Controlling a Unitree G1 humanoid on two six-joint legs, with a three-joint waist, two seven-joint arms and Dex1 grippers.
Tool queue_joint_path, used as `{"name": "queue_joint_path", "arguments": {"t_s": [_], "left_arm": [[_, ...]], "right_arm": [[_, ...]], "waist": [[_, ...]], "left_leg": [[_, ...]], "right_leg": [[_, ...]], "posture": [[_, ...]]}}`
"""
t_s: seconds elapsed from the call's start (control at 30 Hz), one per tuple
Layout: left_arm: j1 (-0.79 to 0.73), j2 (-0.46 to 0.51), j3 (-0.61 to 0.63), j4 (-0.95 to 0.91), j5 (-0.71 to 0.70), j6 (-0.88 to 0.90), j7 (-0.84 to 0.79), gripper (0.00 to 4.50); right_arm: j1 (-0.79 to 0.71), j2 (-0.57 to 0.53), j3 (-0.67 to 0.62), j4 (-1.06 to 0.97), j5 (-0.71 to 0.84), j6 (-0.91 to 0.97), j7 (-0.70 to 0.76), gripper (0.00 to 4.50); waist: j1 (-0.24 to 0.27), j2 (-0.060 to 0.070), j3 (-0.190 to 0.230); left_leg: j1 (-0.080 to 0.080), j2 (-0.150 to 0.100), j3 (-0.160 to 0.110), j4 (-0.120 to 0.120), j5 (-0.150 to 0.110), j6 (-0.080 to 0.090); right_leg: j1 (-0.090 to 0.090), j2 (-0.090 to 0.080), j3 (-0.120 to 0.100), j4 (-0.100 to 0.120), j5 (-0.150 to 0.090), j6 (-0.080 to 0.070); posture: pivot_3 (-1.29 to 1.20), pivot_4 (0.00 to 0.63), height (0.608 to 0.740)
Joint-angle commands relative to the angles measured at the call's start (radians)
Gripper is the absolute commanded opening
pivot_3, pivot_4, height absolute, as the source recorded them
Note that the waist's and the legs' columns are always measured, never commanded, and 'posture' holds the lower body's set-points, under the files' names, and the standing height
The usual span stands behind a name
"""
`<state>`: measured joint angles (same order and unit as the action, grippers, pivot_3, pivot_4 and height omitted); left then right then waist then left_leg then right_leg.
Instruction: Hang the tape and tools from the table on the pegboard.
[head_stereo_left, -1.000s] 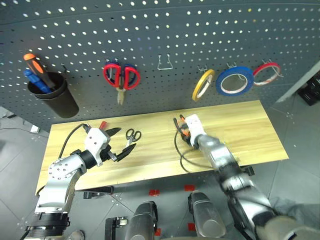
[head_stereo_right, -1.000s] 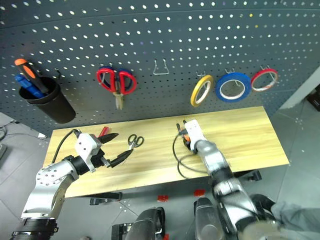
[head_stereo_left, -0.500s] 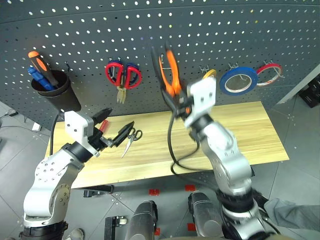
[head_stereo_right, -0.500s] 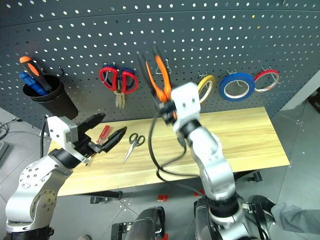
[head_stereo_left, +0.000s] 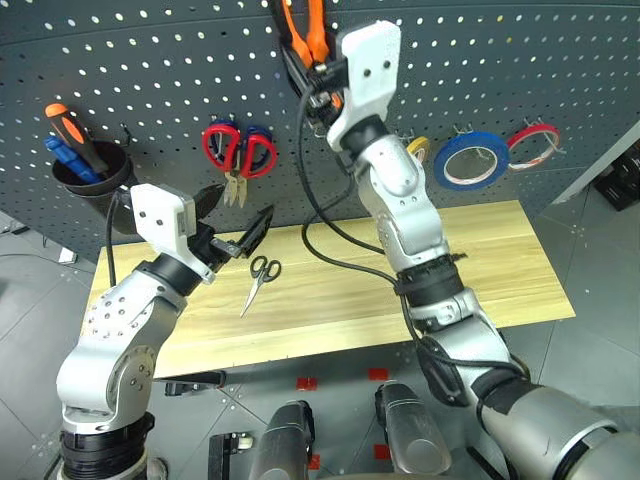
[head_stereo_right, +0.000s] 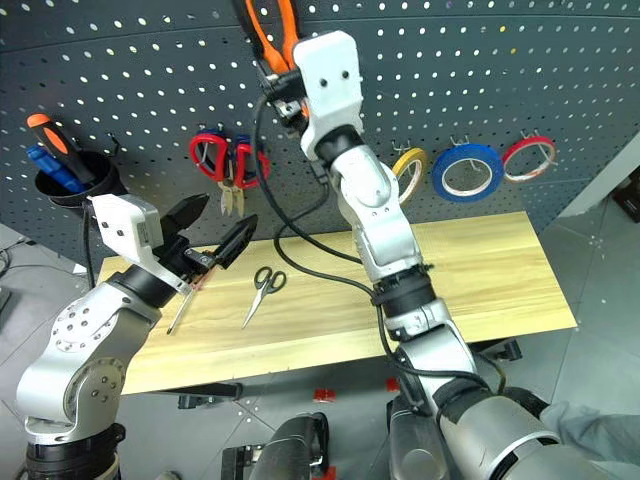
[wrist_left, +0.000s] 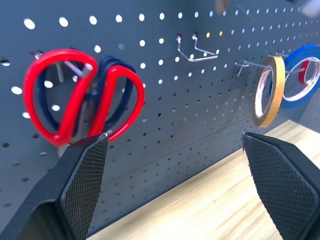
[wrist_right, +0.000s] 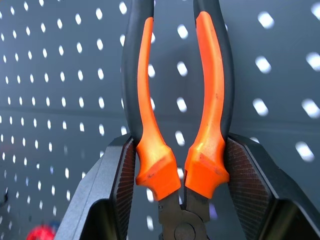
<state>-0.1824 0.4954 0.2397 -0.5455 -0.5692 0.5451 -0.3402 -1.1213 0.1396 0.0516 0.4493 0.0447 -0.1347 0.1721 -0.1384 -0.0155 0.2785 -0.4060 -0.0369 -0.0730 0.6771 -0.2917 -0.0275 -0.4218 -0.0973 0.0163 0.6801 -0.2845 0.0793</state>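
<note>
- Orange-handled pliers (wrist_right: 177, 125) had risen off the tabletop (head_stereo_left: 480, 270) to the pegboard (head_stereo_left: 150, 60), gripped in the right jaws; hanging comes next.
- Left jaws stood open at 9 o'clock, empty.

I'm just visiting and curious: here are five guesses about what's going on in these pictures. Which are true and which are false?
1. The right gripper is clamped on the pliers, held up against the pegboard. True.
2. The left gripper holds the small black scissors. False: its jaws are open and empty, and those scissors lie on the table.
3. The blue tape hangs on the pegboard. True.
4. The yellow roll lies on the table. False: it hangs on a hook beside the blue tape.
5. Red-handled scissors hang on the pegboard. True.
</note>
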Motion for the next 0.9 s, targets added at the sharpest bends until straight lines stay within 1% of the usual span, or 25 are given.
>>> {"name": "queue_joint_path", "arguments": {"t_s": [0.03, 0.17, 0.27, 0.37, 0.43, 0.57, 0.67, 0.8, 0.9], "left_arm": [[-0.03, -0.009, -0.016, -0.025, -0.016, 0.011, -0.001, 4.5], [-0.062, -0.013, -0.037, 0.01, 0.007, 0.012, -0.003, 4.5], [-0.088, -0.028, -0.053, 0.034, 0.013, -0.003, -0.004, 4.5], [-0.096, -0.035, -0.063, 0.039, 0.023, -0.006, -0.005, 4.5], [-0.091, -0.034, -0.06, 0.036, 0.024, -0.006, -0.011, 4.5], [-0.083, -0.031, -0.051, 0.03, 0.021, -0.004, -0.017, 4.5], [-0.077, -0.023, -0.044, 0.029, 0.018, -0.002, -0.026, 4.5], [-0.081, -0.018, -0.043, 0.042, 0.022, -0.007, -0.039, 4.5], [-0.088, -0.021, -0.048, 0.053, 0.028, -0.011, -0.044, 4.5]], "right_arm": [[-0.065, 0.001, -0.014, 0.119, -0.005, -0.139, -0.003, 2.3], [-0.086, -0.018, -0.005, 0.308, -0.057, -0.253, -0.052, 2.3], [-0.101, -0.057, 0.014, 0.456, -0.14, -0.37, -0.145, 2.3], [-0.134, -0.083, 0.001, 0.525, -0.159, -0.429, -0.187, 2.3], [-0.148, -0.093, -0.021, 0.523, -0.14, -0.436, -0.187, 2.3], [-0.126, -0.089, -0.039, 0.432, -0.098, -0.407, -0.167, 2.3], [-0.05, -0.046, -0.037, 0.236, -0.022, -0.284, -0.115, 2.3], [0.067, 0.008, -0.003, -0.084, 0.061, -0.056, -0.069, 2.3], [0.099, 0.015, 0.003, -0.217, 0.073, 0.044, -0.079, 2.3]], "waist": [[0.002, 0.0, 0.002], [0.004, -0.005, 0.012], [0.007, -0.005, 0.017], [0.01, -0.006, 0.024], [0.019, -0.007, 0.033], [0.031, -0.007, 0.041], [0.036, -0.007, 0.043], [0.044, -0.007, 0.043], [0.047, -0.007, 0.044]], "left_leg": [[0.0, 0.0, 0.0, 0.0, 0.0, 0.0], [0.0, 0.0, 0.0, 0.001, 0.0, 0.0], [0.0, 0.0, 0.0, 0.001, 0.0, 0.0], [0.0, 0.0, 0.001, 0.002, 0.0, -0.001], [0.0, 0.0, 0.0, 0.002, 0.002, -0.002], [0.0, 0.0, 0.0, 0.002, 0.003, -0.003], [-0.001, 0.0, -0.001, 0.002, 0.004, -0.003], [-0.002, 0.002, -0.002, 0.001, 0.004, -0.003], [-0.003, 0.003, -0.001, 0.0, 0.004, -0.003]], "right_leg": [[0.0, 0.0, 0.0, 0.0, 0.0, 0.0], [0.0, 0.0, 0.0, 0.0, 0.0, 0.0], [0.0, 0.0, 0.0, 0.001, 0.0, -0.001], [0.0, 0.0, 0.0, 0.001, 0.0, -0.001], [0.001, 0.0, 0.0, 0.002, 0.001, -0.001], [0.0, 0.0, -0.001, 0.002, 0.002, -0.004], [0.0, 0.0, -0.001, 0.002, 0.004, -0.005], [-0.001, 0.002, -0.002, 0.0, 0.004, -0.005], [-0.002, 0.003, -0.002, 0.0, 0.004, -0.005]], "posture": [[-0.06, 0.319, 0.74], [-0.06, 0.332, 0.74], [-0.06, 0.338, 0.74], [-0.05, 0.349, 0.74], [-0.05, 0.353, 0.74], [-0.05, 0.354, 0.74], [-0.05, 0.356, 0.74], [-0.06, 0.356, 0.74], [-0.07, 0.355, 0.74]]}}
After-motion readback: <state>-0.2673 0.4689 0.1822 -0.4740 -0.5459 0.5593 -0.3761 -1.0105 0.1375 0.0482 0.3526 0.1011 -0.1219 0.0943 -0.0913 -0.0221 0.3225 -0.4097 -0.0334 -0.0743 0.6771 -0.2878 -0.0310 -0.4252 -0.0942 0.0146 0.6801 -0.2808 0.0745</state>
